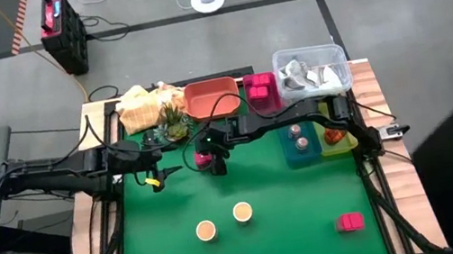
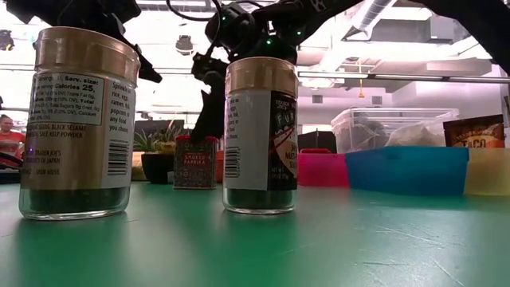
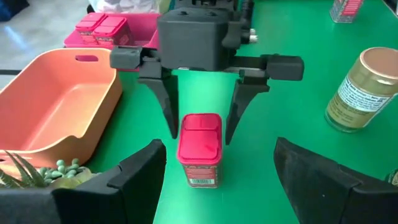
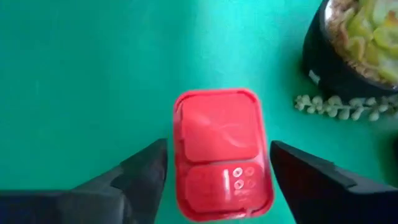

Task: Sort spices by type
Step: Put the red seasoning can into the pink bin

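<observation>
High view: right gripper (image 1: 214, 161) sits over a red tin (image 1: 203, 159) at the far-left middle of the green mat (image 1: 264, 249), near the plant (image 1: 174, 122); left gripper (image 1: 159, 173) waits just left of it, facing it. Three tan-capped jars (image 1: 206, 231) stand nearer, a magenta tin (image 1: 349, 221) near right; two more tins lie in the pink tray (image 1: 261, 91), two small jars in the blue tray (image 1: 302, 146). Low view: the tin stands upright behind two big jars, label reading "SMOKED PAPRIKA"; the left jar (image 2: 77, 123) shows a nutrition panel with "Calories 25" and "SESAME"; the same jar reads "TRADER JOE'S"; a packet (image 2: 473, 131) far right reads "TACO". Left wrist view: right gripper's fingers (image 3: 166, 102) hang spread either side of the tin (image 3: 199, 148), apart from it; left gripper's own fingers stand open, empty. Right wrist view: tin lid (image 4: 222, 152) lies directly below, between open fingers (image 4: 140, 171), its long axis running along the gap. Judgement: right arm is nearer, aligned to descend and close across the tin's short sides.
</observation>
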`<action>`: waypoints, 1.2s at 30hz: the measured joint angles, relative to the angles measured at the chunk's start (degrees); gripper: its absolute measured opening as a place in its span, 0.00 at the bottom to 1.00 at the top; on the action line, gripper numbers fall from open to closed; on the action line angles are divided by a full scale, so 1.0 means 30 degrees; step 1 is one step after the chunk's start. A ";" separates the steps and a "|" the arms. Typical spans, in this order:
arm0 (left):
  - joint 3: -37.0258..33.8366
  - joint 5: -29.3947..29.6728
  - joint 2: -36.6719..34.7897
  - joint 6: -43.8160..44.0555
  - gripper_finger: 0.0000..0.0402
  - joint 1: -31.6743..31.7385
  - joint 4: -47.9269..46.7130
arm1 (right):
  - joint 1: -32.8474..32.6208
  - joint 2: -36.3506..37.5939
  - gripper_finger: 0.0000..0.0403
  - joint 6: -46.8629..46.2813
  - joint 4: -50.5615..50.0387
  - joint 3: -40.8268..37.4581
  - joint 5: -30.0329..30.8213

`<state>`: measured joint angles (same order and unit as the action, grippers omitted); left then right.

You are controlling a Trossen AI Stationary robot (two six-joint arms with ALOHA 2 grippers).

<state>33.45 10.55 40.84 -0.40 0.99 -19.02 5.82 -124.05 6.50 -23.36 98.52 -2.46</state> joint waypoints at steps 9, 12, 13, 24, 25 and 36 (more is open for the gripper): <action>0.0000 0.0014 -0.0007 0.0066 0.71 0.0000 -0.0315 | -0.0037 -0.0226 0.61 0.0015 -0.0434 0.0001 0.0007; 0.0000 0.0087 -0.0007 0.0172 0.71 0.0000 -0.0411 | -0.0044 -0.0046 0.61 0.0012 -0.0712 0.0005 0.0015; 0.0000 0.0091 -0.0007 0.0234 0.71 0.0000 -0.0438 | -0.0039 0.0103 0.61 0.0028 -0.1078 -0.0004 0.0019; 0.0007 0.0146 0.0000 0.1151 0.71 0.0000 -0.1924 | 0.0689 0.4981 0.61 0.0808 -0.9203 -0.0011 0.7019; 0.0007 0.0146 0.0000 0.1130 0.71 0.0000 -0.1881 | 0.0836 0.5364 0.61 0.0700 -1.0001 -0.0022 0.7742; 0.0007 0.0153 -0.0007 0.0728 0.71 0.0000 -0.1155 | 0.3796 0.8152 0.61 0.1756 -0.9699 -0.4419 0.8684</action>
<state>33.47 11.00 40.82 1.78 0.99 -22.48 17.21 -99.59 11.77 -52.46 85.26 23.59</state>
